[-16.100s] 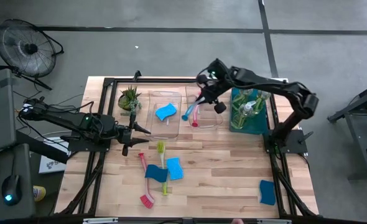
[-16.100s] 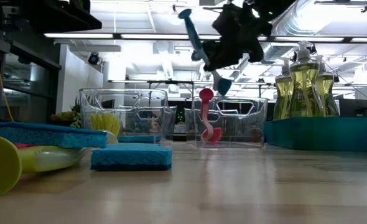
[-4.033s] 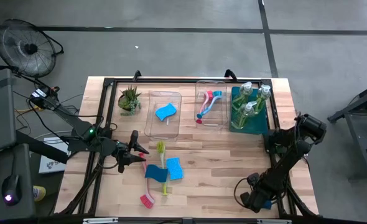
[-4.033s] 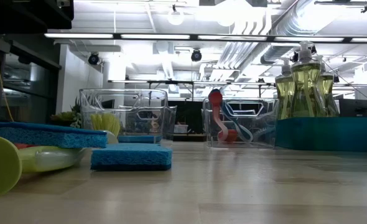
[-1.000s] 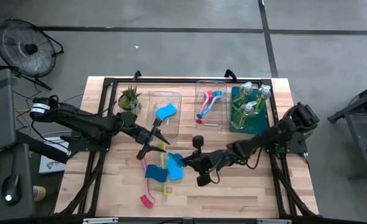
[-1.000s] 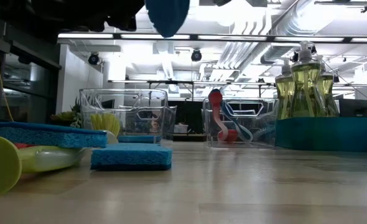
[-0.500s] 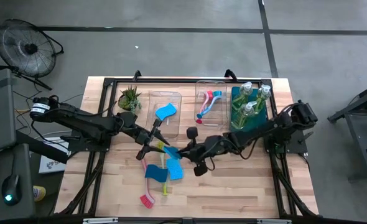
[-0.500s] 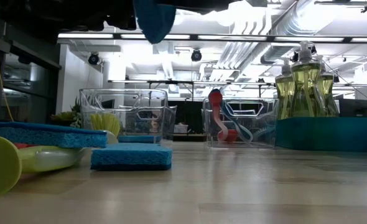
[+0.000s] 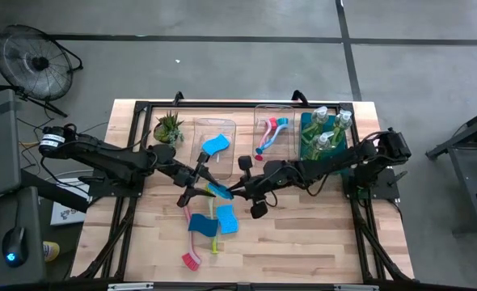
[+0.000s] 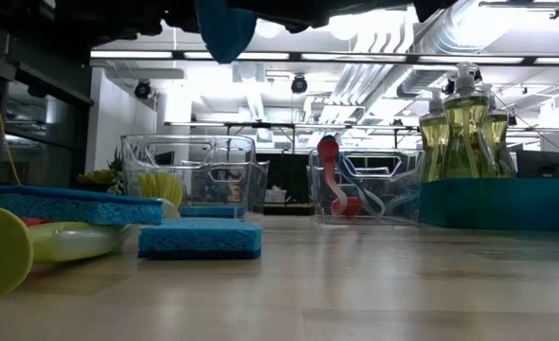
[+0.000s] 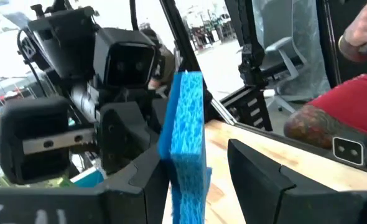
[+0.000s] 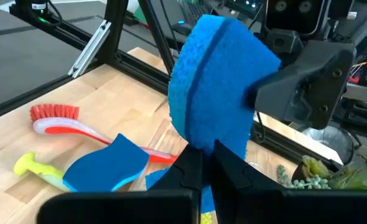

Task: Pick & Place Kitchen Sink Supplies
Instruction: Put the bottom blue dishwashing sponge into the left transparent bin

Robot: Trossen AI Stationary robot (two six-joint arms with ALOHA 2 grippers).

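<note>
A blue sponge (image 9: pixel 216 191) hangs in the air over the table's middle, between my two grippers. My right gripper (image 12: pixel 203 155) reaches in from the table's right and is shut on it. My left gripper (image 11: pixel 193 152) faces it from the left, open, with one finger on each side of the sponge (image 11: pixel 186 118); I see no hold. Two more blue sponges (image 9: pixel 226 218) lie on the table among a red brush (image 9: pixel 192 246) and a yellow-green brush (image 9: pixel 211 206). Soap bottles (image 9: pixel 326 129) stand in the teal bin. My right gripper pinches the sponge's near end (image 12: pixel 202 138) between its two fingers, which come roughly level from the table's right. The sponge narrows where the fingers meet it. It is lifted clear of the table and sticks out beyond the fingertips toward the left gripper.
A clear bin (image 9: pixel 214 158) holds a blue sponge; a second clear bin (image 9: pixel 287 153) holds a red and a teal brush. A spiky plant (image 9: pixel 168 127) stands at the far left. A person's arm (image 11: pixel 314 124) shows beyond the table. Bare wood lies near and right.
My right gripper has carried the blue sponge up and toward the table's left and far side, bringing it between the left gripper's open fingers. The left arm has moved toward the sponge and a little up. The teal brush that my right gripper held earlier now lies in the clear bin with the red brush.
</note>
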